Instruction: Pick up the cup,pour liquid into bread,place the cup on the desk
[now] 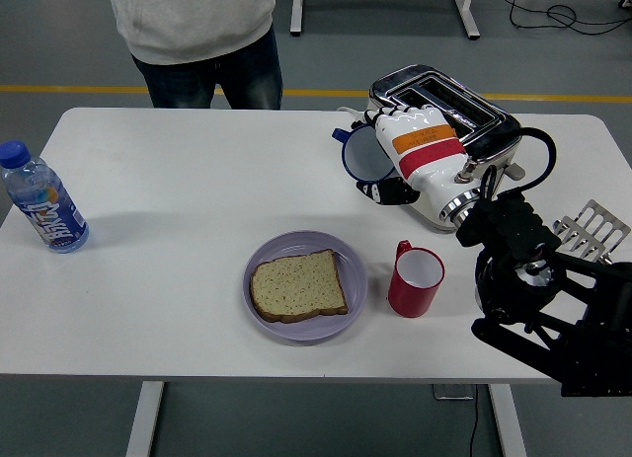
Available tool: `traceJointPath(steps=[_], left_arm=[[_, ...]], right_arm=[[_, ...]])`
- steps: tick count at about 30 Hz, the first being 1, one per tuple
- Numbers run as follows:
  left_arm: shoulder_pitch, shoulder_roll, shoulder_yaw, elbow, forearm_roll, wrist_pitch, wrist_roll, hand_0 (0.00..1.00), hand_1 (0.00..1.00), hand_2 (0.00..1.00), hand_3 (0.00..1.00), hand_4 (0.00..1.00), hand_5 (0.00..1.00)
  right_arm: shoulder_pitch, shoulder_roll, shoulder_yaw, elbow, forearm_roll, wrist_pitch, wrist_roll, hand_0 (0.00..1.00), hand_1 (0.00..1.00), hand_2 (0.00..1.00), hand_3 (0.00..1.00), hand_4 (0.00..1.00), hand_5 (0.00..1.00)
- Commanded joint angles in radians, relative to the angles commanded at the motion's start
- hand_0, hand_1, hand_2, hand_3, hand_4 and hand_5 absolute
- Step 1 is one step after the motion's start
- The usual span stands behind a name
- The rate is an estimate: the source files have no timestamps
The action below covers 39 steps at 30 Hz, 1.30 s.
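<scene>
The right hand (400, 156) has its fingers wrapped round the blue cup (361, 153), holding it up in the air beside the toaster (464, 116), roughly upright with the mouth facing up. Looks like enamel, so probably light, stiff and a bit slick. A grip round the body seems safer than the handle.

Lab — taped floor (326, 91), cables (553, 18)

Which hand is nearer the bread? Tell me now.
Right. The right hand grips the blue cup beyond and right of the bread; the left hand is out of view.
</scene>
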Motion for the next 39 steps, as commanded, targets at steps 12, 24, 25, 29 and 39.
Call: traceJointPath(steps=[12,24,25,29,39], left_arm=[[0.000,0.000,-0.001,0.000,0.000,0.000,0.000,0.706,0.721,0.735,0.581,0.278,0.998],[0.001,0.000,-0.006,0.000,0.009,0.001,0.004,0.706,0.722,0.735,0.581,0.278,0.998],[0.001,0.000,-0.006,0.000,0.009,0.001,0.004,0.706,0.722,0.735,0.581,0.278,0.998],[0.002,0.000,-0.006,0.000,0.009,0.001,0.004,0.706,0.721,0.735,0.580,0.278,0.998],[0.003,0.000,-0.011,-0.001,0.016,0.003,0.009,0.706,0.720,0.735,0.581,0.279,0.998]], right_arm=[[0.032,0.018,-0.060,-0.046,-0.123,-0.018,-0.002,0.283,0.286,0.454,0.493,0.669,0.101],[0.064,0.023,-0.119,-0.081,-0.123,-0.050,-0.010,0.294,0.289,0.455,0.493,0.659,0.104],[0.065,0.023,-0.120,-0.082,-0.123,-0.051,-0.010,0.294,0.289,0.455,0.493,0.659,0.104],[0.085,0.013,-0.144,-0.091,-0.123,-0.064,-0.009,0.305,0.294,0.456,0.495,0.650,0.105],[0.130,0.003,-0.216,-0.110,-0.123,-0.109,-0.033,0.314,0.299,0.457,0.497,0.638,0.095]])
